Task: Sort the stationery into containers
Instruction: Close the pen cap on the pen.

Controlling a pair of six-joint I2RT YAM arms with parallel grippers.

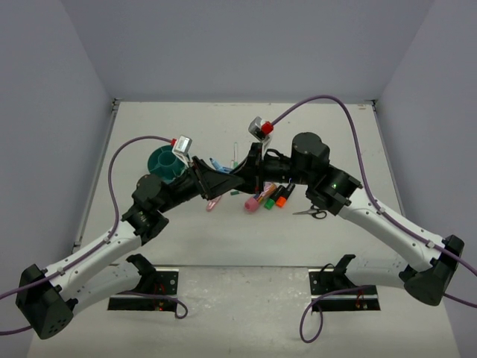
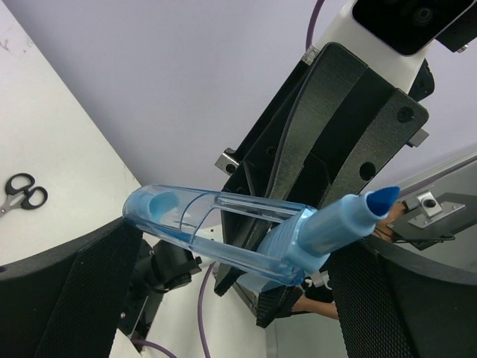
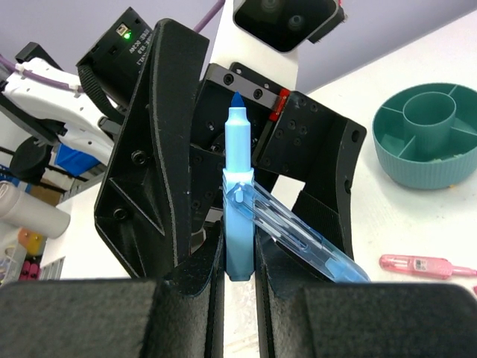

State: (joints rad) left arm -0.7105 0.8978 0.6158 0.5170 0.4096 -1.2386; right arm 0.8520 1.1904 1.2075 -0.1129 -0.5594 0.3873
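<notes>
My right gripper point(image 3: 240, 262) is shut on the base of a blue marker point(image 3: 238, 186), which lies about level with its tip bare. The marker's clear blue cap point(image 3: 313, 242) hangs slanted off its collar. In the left wrist view the marker point(image 2: 339, 224) and cap point(image 2: 201, 227) lie across the gap of my left gripper point(image 2: 242, 257). Its jaws stand wide apart around them. Both grippers point(image 1: 235, 177) meet above the table's middle. The teal organiser point(image 1: 165, 162) stands just left of them and also shows in the right wrist view point(image 3: 425, 138).
On the table lie a pink marker point(image 1: 216, 203), a pink tube point(image 1: 253, 201), a green highlighter point(image 1: 270, 198), an orange highlighter point(image 1: 282, 195), black-handled scissors point(image 1: 313, 212) and a white pen point(image 1: 234, 153). The scissors also show in the left wrist view point(image 2: 22, 192).
</notes>
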